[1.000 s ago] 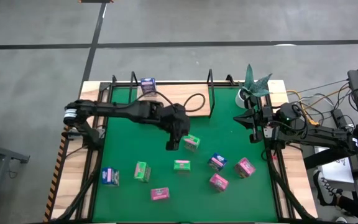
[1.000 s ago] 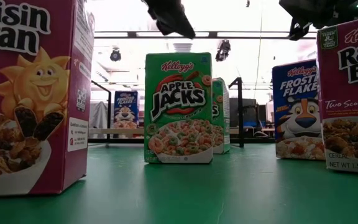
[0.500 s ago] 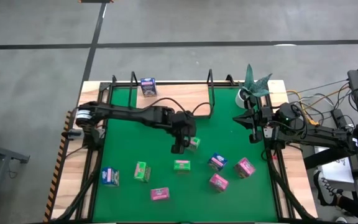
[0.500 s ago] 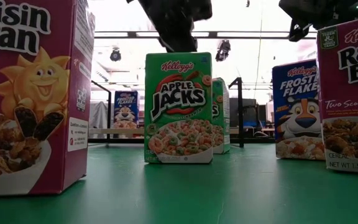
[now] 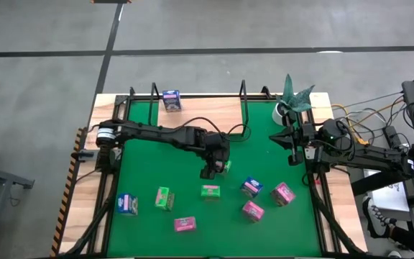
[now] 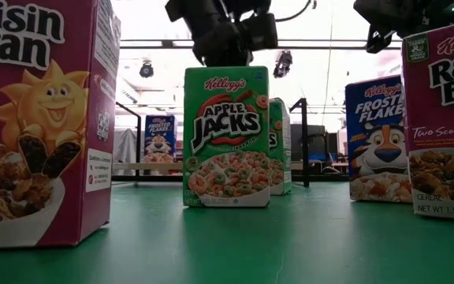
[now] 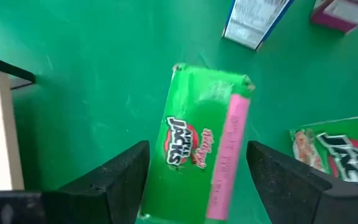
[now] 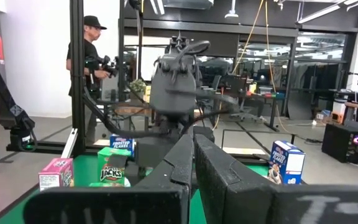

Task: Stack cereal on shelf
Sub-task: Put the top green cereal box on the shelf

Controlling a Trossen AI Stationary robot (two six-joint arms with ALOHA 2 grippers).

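Nearest the front edge of the green mat (image 5: 142,173) on the tabletop, a small pink printed cardboard cereal box (image 5: 185,224) is seen standing upright, with a small blue cereal box (image 5: 127,204) toward the left edge and a small green cereal box (image 5: 164,198) just beside it. A second pink box (image 5: 253,211) and a third pink box (image 5: 283,193) are set to the right, the latter close to the mat's right border, with a blue box (image 5: 250,187) between them and a green box (image 5: 210,191) near the middle. Clear green surface is left across the far part of the mat's left half and along its far side. Slightly farther back, a third green box (image 7: 207,140), printed with red lettering and edged by a pink side panel, is seen standing upright on the mat directly under the left gripper (image 5: 208,170), whose jaws are spread apart on either side of it without contact being visible. The right gripper (image 5: 287,138) is held at the mat's right edge, jaws pressed together. At the far edge, the flat light-wood shelf board (image 5: 200,111) framed by thin black rod uprights is found, and one blue box (image 5: 171,99) is placed at its far left end; the rest of the board is bare apart from a black cable crossing it. A small white pot with a green plant (image 5: 290,99) is placed at the far right corner.
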